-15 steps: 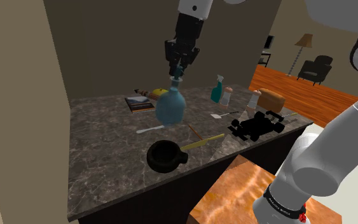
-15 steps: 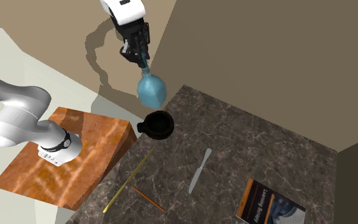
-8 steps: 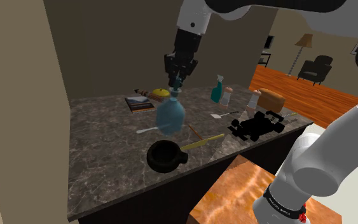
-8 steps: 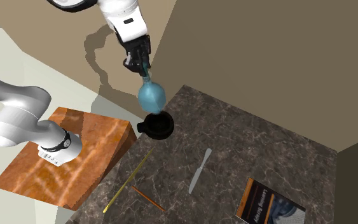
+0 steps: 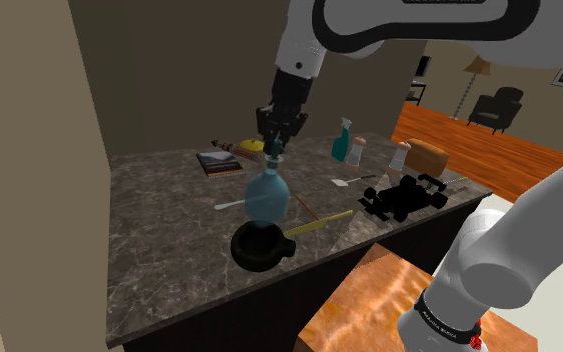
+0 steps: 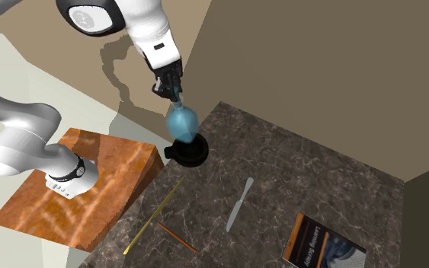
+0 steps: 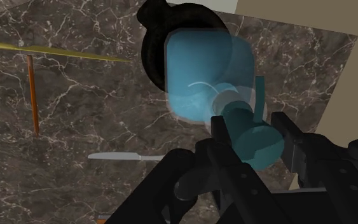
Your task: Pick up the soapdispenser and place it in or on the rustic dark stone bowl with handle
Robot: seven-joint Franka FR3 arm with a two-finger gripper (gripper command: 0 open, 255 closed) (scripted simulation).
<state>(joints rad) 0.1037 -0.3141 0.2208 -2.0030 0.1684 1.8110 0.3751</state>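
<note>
The hand (image 5: 275,150), clamped on the pump neck of the blue soapdispenser (image 5: 267,193), which hangs just above the dark bowl (image 5: 252,255) at its 12 o'clock in the shoulder view, should lower straight and release only once the base sits inside the rim.

The black pincer (image 6: 174,91) clasps the neck of a blue, round-bodied soap dispenser (image 6: 182,123), which hangs right over the dark bowl (image 6: 191,154). Whether its base touches the bowl cannot be told. The bowl sits at the edge of the marble table (image 6: 319,179) nearest the wooden stand (image 6: 91,183), its handle pointing toward the stand. Farther along that edge lie a thin yellow stick (image 6: 153,217) and an orange pencil (image 6: 176,237). A pale knife (image 6: 239,204) lies mid-table, and a book (image 6: 323,244) lies apart from it.
</note>
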